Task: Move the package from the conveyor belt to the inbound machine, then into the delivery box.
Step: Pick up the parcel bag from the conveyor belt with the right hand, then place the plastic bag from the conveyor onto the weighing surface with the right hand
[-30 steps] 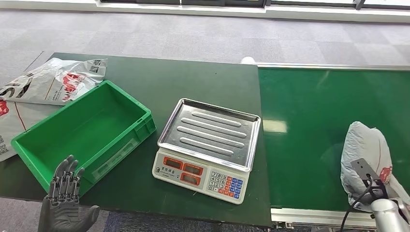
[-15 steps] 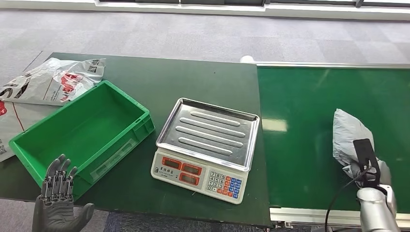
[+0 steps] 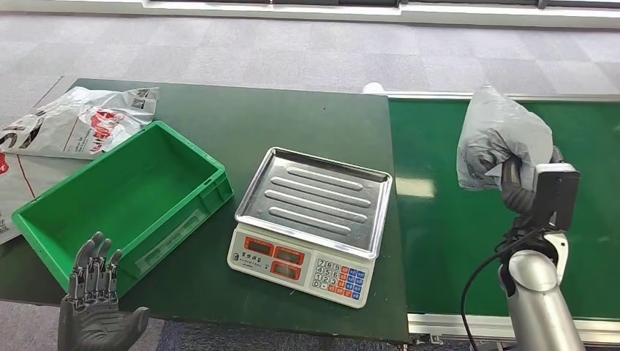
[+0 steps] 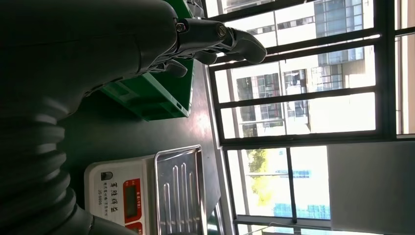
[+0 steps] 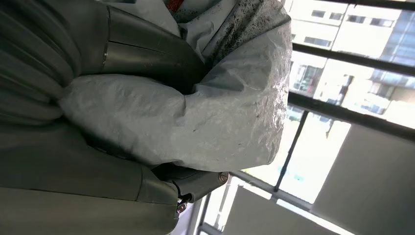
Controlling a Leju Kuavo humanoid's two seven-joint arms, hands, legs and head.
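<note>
**Spotter:** Where's the package right now?

**Operator:** I've got the grey package (image 3: 499,139) up off the conveyor belt (image 3: 468,241), clasped in my right robot hand (image 3: 518,184). On the head view it hangs in the air over the far half of the belt, well to the right of the scale. On the right wrist view the crinkled plastic bulges out between my thumb and the darker fingers (image 5: 195,178), so the grip wraps around it.

**Spotter:** And the inbound machine?

**Operator:** The scale (image 3: 313,223) sits on the dark green bench (image 3: 292,117), just beside the belt's edge. Its steel tray is bare, and the keypad end faces me.

**Spotter:** Delivery box?

**Operator:** The green delivery box (image 3: 121,197) stands left of the scale, angled, near it without touching. Behind it on the far left corner of the bench lie some flat white mailer bags (image 3: 77,121) with red print.

**Spotter:** Your other side?

**Operator:** My left robot hand (image 3: 93,303) hovers at the near edge of the bench, in front of the box's corner, fingers straight and apart, holding nothing. Its wrist view looks past the fingertips at the box and the scale.
</note>
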